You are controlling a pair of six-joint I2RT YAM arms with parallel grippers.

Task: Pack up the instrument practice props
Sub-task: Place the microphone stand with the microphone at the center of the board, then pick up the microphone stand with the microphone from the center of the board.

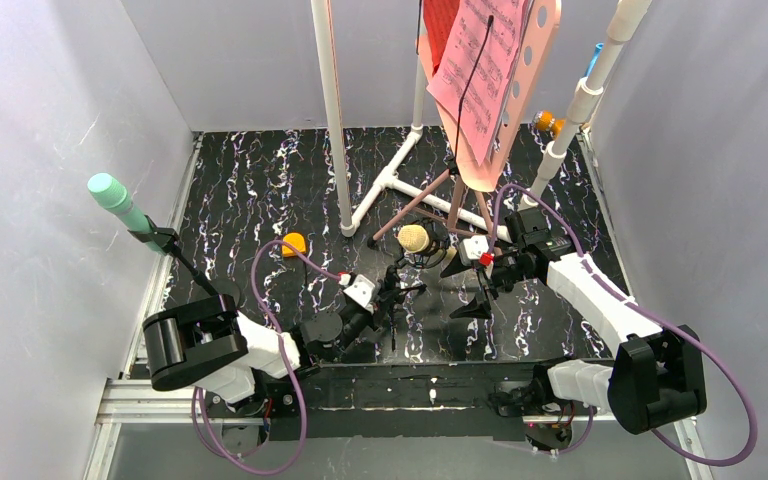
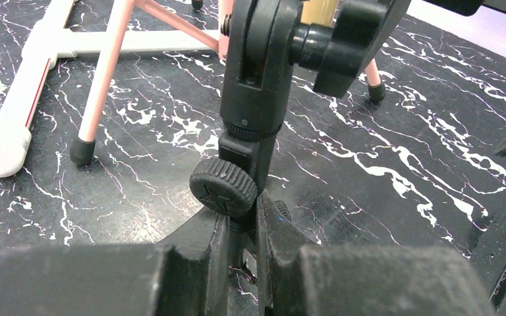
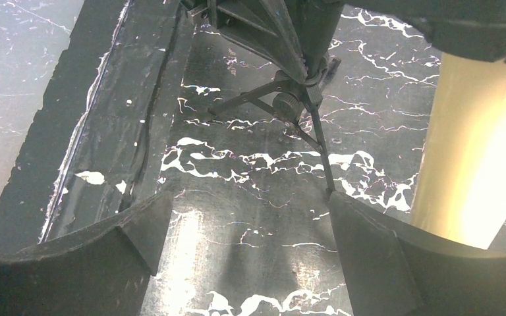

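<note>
Now, left gripper (image 2: 240, 232) pinches the black mic stand (image 2: 257, 99) mid-table, just below its knob (image 2: 224, 186); right gripper (image 3: 250, 217) spread wide beside the yellow microphone (image 3: 481, 145). Best steady the stand, then close squarely around the barrel.

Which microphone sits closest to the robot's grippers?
The yellow microphone on the black tripod stand at centre; the mint-green microphone is off by the left wall.

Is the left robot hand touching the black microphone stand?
Touching. The left wrist view shows the left gripper closed on the thin stem of the black microphone stand, just under its ridged knob.
</note>
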